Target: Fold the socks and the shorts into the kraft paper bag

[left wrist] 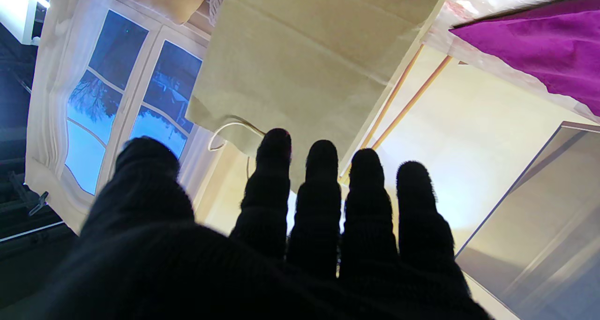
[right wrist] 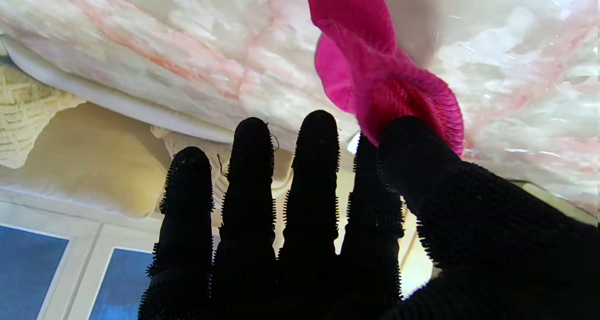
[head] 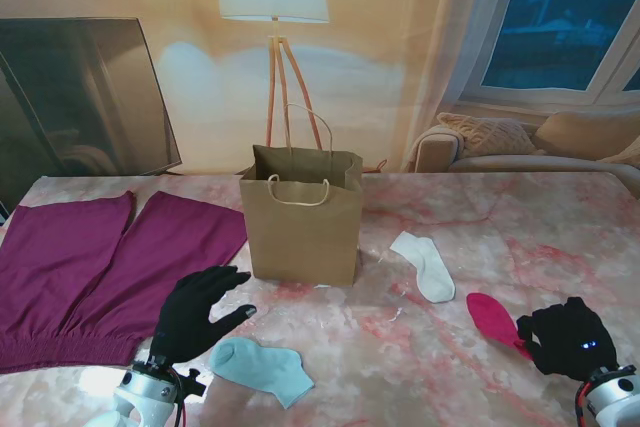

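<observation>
Lying out: three socks (head: 425,264), one shorts (head: 90,272), one bag (head: 302,227).

No text, label, brand, number or sign can be read in any view. The kraft paper bag (head: 302,230) at the table's centre shows a plain brown face, and the socks and shorts bear no print that can be made out.
</observation>
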### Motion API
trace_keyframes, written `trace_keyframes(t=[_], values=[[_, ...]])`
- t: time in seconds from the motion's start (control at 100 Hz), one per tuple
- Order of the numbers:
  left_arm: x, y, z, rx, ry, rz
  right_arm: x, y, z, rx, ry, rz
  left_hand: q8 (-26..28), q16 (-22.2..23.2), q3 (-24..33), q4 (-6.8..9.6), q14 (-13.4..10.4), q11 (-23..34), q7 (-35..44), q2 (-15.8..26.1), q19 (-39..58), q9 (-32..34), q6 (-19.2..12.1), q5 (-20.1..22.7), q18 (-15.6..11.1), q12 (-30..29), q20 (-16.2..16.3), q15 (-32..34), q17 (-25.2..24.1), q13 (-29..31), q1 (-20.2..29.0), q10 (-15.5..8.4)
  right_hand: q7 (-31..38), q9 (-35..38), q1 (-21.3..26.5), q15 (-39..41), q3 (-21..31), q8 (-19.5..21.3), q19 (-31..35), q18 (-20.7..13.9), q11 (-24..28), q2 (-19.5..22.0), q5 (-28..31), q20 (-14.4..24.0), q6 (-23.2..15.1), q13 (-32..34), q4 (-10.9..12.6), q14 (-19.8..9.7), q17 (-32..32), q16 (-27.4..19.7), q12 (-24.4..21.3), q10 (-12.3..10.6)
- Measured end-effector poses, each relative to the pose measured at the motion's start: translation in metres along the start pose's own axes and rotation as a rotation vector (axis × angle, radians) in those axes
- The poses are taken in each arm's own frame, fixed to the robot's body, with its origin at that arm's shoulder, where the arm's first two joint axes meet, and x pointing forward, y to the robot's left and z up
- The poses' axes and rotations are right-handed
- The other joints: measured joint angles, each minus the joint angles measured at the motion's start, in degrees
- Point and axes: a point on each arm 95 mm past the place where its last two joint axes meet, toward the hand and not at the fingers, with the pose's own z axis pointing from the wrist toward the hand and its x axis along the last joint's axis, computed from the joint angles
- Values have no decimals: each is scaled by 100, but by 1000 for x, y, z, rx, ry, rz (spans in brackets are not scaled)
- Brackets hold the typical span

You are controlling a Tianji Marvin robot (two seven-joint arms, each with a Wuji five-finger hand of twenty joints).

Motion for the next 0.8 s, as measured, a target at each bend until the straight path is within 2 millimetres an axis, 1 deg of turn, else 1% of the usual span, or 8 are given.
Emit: trace_keyframes(t=[0.03, 0.11, 0.24, 0.29, 0.38, 0.47, 0.68, 0.8], values=[[0, 0, 0, -1, 0, 0, 0, 1, -1, 0, 3, -1, 0, 0, 0, 0, 0, 0, 0, 0, 0, 0, 0, 0, 0, 0, 0, 0, 0, 0, 0, 0, 0, -41, 0, 0, 0, 81, 2, 1, 4, 0, 0, 1, -13, 0, 0, 0, 1, 0, 32, -20], [0, 0, 0, -1, 1, -1, 0, 5, -2, 24, 11, 0, 0, 0, 0, 0, 0, 0, 0, 0, 0, 0, 0, 0, 0, 0, 0, 0, 0, 0, 0, 0, -15, -41, 0, 0, -3, 524, 2, 1, 7, 0, 0, 1, -14, 0, 0, 0, 1, 0, 115, -54], [0, 0, 0, -1, 1, -1, 2, 8, 0, 29, 19, 0, 0, 0, 0, 0, 0, 0, 0, 0, 0, 0, 0, 0, 0, 0, 0, 0, 0, 0, 0, 0, -323, -44, 0, 0, -154, 1389, 2, 1, 49, 228, -31, 1, -18, 0, -1, -4, -3, 0, 243, -59], [0, 0, 0, -1, 1, -1, 3, 9, 2, 21, 22, 2, 0, 0, 0, 0, 0, 0, 0, 0, 0, 0, 0, 0, 0, 0, 0, 0, 0, 0, 0, 0, -378, -112, 0, 0, -236, 1620, 3, 1, 53, 309, -125, 1, -101, 0, -2, -9, -8, 0, 264, -60], [0, 0, 0, -2, 1, -1, 6, 11, 8, 6, 31, -1, 1, 0, 0, 0, 0, 0, 0, 0, 0, 0, 0, 0, 0, 0, 0, 0, 0, 0, 0, 0, -454, -152, -1, 0, -263, 2027, 2, 1, 59, 410, -183, 1, -117, 0, -2, -51, -8, 0, 313, -62], [0, 0, 0, -4, 1, -1, 10, 13, 18, -3, 43, -27, 1, 0, 0, 0, 0, 0, 0, 0, 0, 0, 0, 0, 0, 0, 0, 0, 0, 0, 0, 0, -523, -211, -1, 0, -329, 2176, 3, 1, 91, 506, -245, 2, -156, 0, -3, -52, -8, 0, 317, -63], [0, 1, 2, -7, 2, -4, 18, 19, 47, -58, 35, -84, 1, 0, -46, 0, 0, 0, 0, 2, 0, 0, 0, 0, 0, 0, 0, 0, 0, 0, 73, 0, -590, -213, -1, 0, -395, 2177, 5, 1, 155, 526, -246, 20, -234, 0, -6, -53, -5, 3, 323, -65], [0, 1, 2, -10, 2, -3, 23, 20, 65, -4, 32, -89, 1, -1, -46, 0, 0, 0, 0, 3, 0, 0, 0, 0, 0, 0, 0, 0, 0, 0, 73, 2, -593, -216, -1, 0, -395, 2177, 19, 1, 155, 526, -246, 22, -236, 0, -6, -53, -5, 4, 323, -66]])
